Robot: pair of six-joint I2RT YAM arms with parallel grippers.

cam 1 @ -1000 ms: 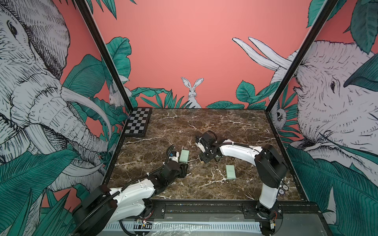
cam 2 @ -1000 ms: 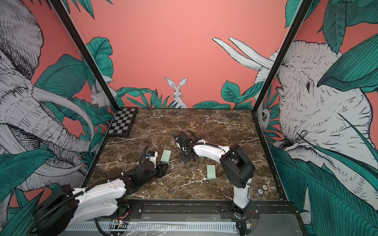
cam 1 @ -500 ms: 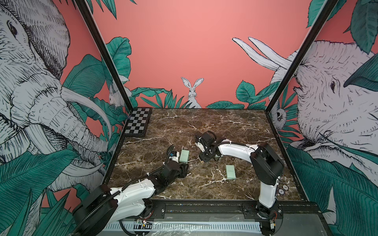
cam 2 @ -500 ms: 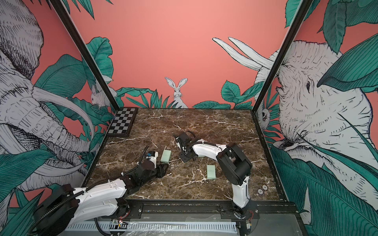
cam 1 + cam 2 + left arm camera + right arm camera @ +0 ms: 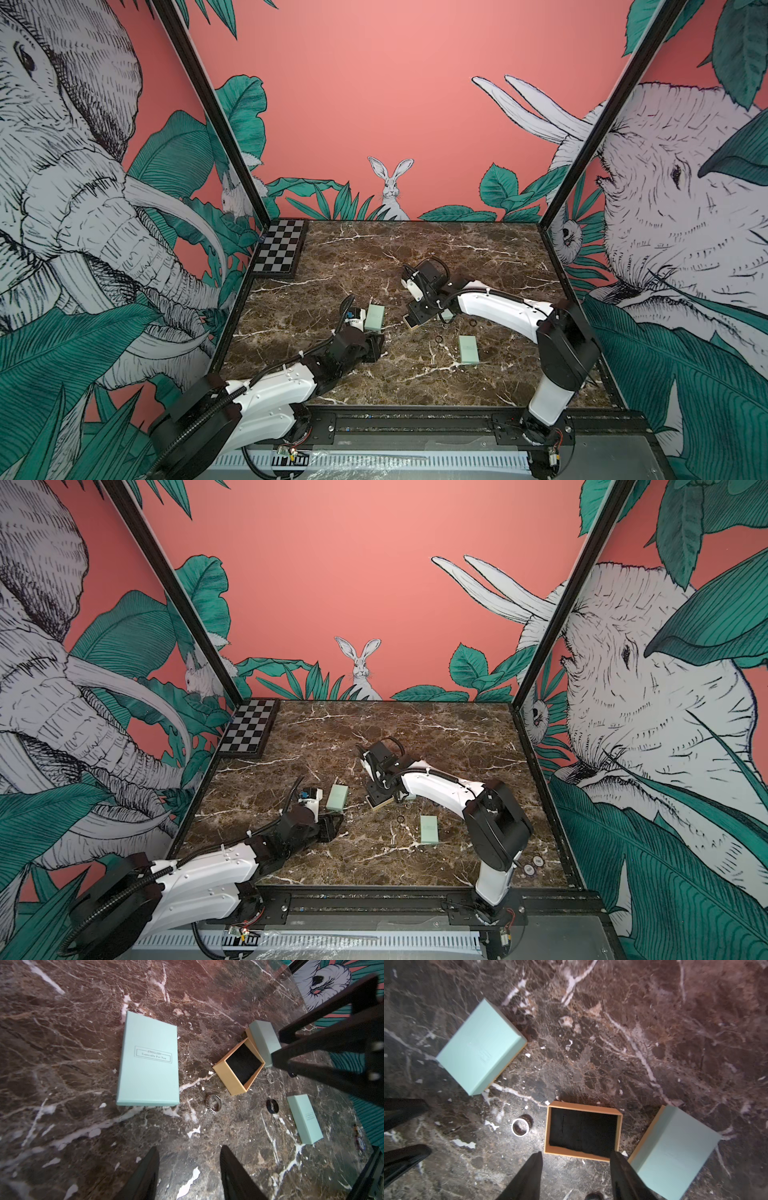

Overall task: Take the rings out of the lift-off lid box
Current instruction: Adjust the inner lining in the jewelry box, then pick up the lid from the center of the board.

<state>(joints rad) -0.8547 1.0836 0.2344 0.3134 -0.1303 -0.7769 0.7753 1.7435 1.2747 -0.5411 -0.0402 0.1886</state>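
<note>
The lift-off lid box's tan base (image 5: 552, 1150) lies open on the marble, and its black lining is bare. Its mint lid (image 5: 675, 1151) rests beside it. My right gripper (image 5: 576, 1157) hangs open just short of the base, holding nothing. Four rings lie loose on the marble: a silver one (image 5: 214, 1103), two dark ones (image 5: 272, 1106) and a thin one (image 5: 270, 1077). In the right wrist view the silver ring (image 5: 520, 1126) sits beside the base. My left gripper (image 5: 189, 1159) is open and empty, low over the marble near the large mint box (image 5: 148, 1059).
A small closed mint box (image 5: 468, 348) lies toward the front right. A checkerboard (image 5: 278, 251) occupies the back left corner. Two small round discs (image 5: 533, 864) sit by the right arm's base. Black frame posts and printed walls enclose the table.
My right gripper's jaws have parted near the open base, and the right arm's elbow has swayed slightly. The left arm has stayed put.
</note>
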